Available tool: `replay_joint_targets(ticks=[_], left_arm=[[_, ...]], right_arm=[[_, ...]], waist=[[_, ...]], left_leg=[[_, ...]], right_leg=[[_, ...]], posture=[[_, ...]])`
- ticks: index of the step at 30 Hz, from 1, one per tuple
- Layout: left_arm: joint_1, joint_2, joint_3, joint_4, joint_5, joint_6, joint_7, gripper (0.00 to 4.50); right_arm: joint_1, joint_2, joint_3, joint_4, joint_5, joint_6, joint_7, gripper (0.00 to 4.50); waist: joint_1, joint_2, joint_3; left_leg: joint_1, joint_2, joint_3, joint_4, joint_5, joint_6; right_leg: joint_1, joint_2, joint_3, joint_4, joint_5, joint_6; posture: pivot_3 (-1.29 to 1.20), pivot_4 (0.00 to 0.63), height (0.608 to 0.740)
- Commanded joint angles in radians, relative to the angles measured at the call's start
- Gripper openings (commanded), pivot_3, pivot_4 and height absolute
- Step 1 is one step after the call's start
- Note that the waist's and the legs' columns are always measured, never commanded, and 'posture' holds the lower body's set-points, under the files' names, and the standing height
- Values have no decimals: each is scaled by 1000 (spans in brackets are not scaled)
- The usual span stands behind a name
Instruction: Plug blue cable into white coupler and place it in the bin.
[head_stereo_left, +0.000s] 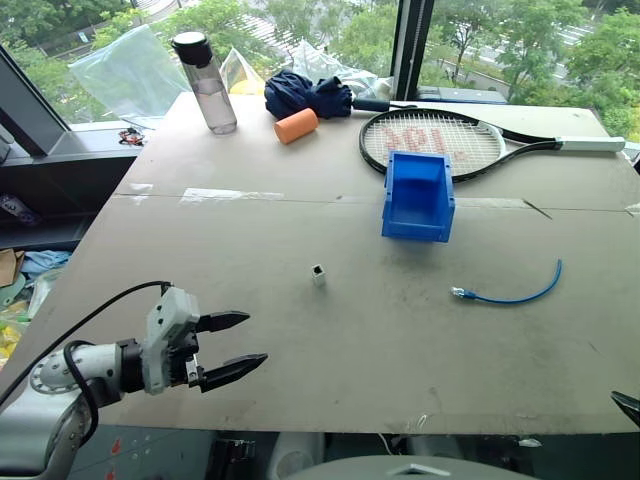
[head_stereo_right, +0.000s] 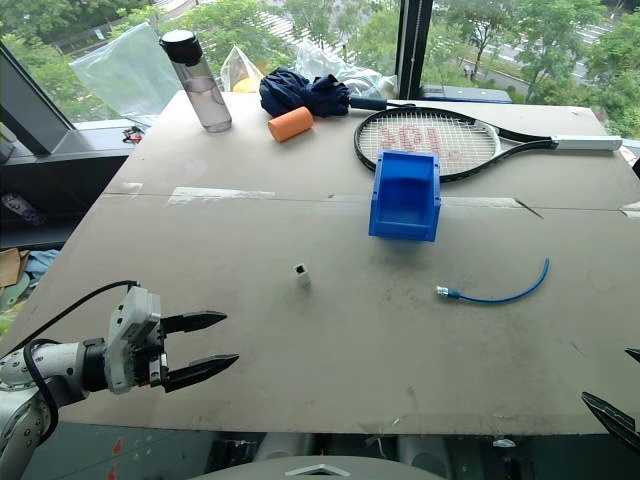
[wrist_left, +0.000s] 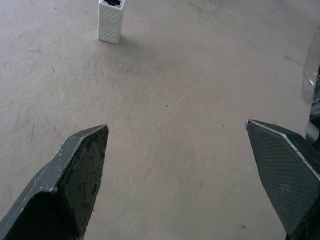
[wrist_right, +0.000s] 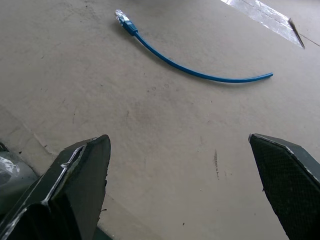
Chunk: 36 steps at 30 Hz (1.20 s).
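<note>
The white coupler (head_stereo_left: 318, 275) stands upright near the middle of the table, its dark socket facing up; it also shows in the left wrist view (wrist_left: 110, 22). To its right, the blue cable (head_stereo_left: 510, 293) lies curved on the table with its clear plug toward the coupler, seen too in the right wrist view (wrist_right: 200, 72). The blue bin (head_stereo_left: 418, 195) sits farther back, empty. My left gripper (head_stereo_left: 256, 337) hovers open at the front left, pointing at the coupler but well short of it. At the front right edge my right gripper (wrist_right: 178, 141) stands open, short of the cable.
At the back stand a water bottle (head_stereo_left: 208, 80), an orange cylinder (head_stereo_left: 296, 125), a dark blue cloth bundle (head_stereo_left: 305, 95) and a tennis racket (head_stereo_left: 432, 140) just behind the bin. A strip of tape (head_stereo_left: 215, 194) runs across the table.
</note>
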Motion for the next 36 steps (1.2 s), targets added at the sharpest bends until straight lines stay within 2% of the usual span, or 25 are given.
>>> replay_joint_targets(ticks=[1,4,7,9,14,18,19,21,27,28,32,36], left_arm=[[-39,-14,-12,-61,-51,22,23,4453],[-90,-14,-58,-131,-95,52,18,4453],[-95,-2,-96,-156,-68,15,-15,4453],[-93,6,-116,-171,-52,-9,-30,4453],[-60,-2,-122,-197,-40,-54,-40,4453],[-64,-8,-136,-213,-36,-61,-16,4453],[-72,-9,-142,-217,-34,-59,-7,4500],[-111,-6,-144,-230,-46,-36,25,4500],[-162,3,-148,-228,-63,2,61,4500],[-169,-1,-151,-215,-61,5,65,4500],[-194,-14,-176,-168,-31,-8,72,4500],[-253,-43,-230,-122,39,-49,108,4500]], right_arm=[[-65,-37,40,-99,41,75,-81,4476],[-262,-145,224,-264,129,297,-214,4476],[-483,-271,422,-265,111,486,-285,4476],[-625,-308,544,-223,87,551,-305,4476],[-930,-333,905,-54,-130,598,-287,4476],[-1077,-254,1048,117,-228,609,-304,4476],[-1097,-238,1066,149,-237,620,-303,3978],[-1121,-202,1110,203,-268,622,-302,3264],[-1125,-182,1122,162,-286,621,-282,266],[-1129,-171,1127,130,-276,636,-280,33],[-1192,-90,1186,38,-271,706,-287,33],[-1283,25,1316,53,-344,717,-306,33]], waist=[[-1,-1,0],[-18,0,1],[-26,1,2],[-21,-2,0],[-7,-4,1],[-1,-4,1],[-1,-4,1],[-1,-5,0],[-14,-12,-4],[-16,-11,-4],[-37,-11,-4],[-43,-7,-1]], left_leg=[[0,0,0,0,0,0],[0,2,0,3,0,0],[1,1,-1,6,0,0],[2,-2,-1,6,0,0],[-1,-3,-3,3,0,1],[-1,-3,-1,4,0,1],[-1,-3,-1,6,0,1],[-1,-3,-1,8,0,1],[2,-1,-2,9,0,1],[2,-1,-2,9,0,1],[2,0,-3,9,0,1],[2,1,-5,7,0,1]], right_leg=[[0,0,0,0,0,0],[1,2,2,1,0,0],[2,3,2,2,0,0],[2,4,2,3,1,-1],[1,8,0,1,3,-5],[1,8,1,1,3,-5],[2,8,1,1,3,-5],[2,8,1,3,3,-5],[5,9,0,5,3,-5],[6,9,0,5,3,-5],[5,11,0,6,3,-5],[5,13,0,6,4,-5]], posture=[[0,150,740],[0,150,740],[0,150,740],[0,150,740],[0,150,740],[0,150,740],[0,150,740],[0,150,740],[0,150,740],[0,150,740],[0,150,740],[0,150,740]])
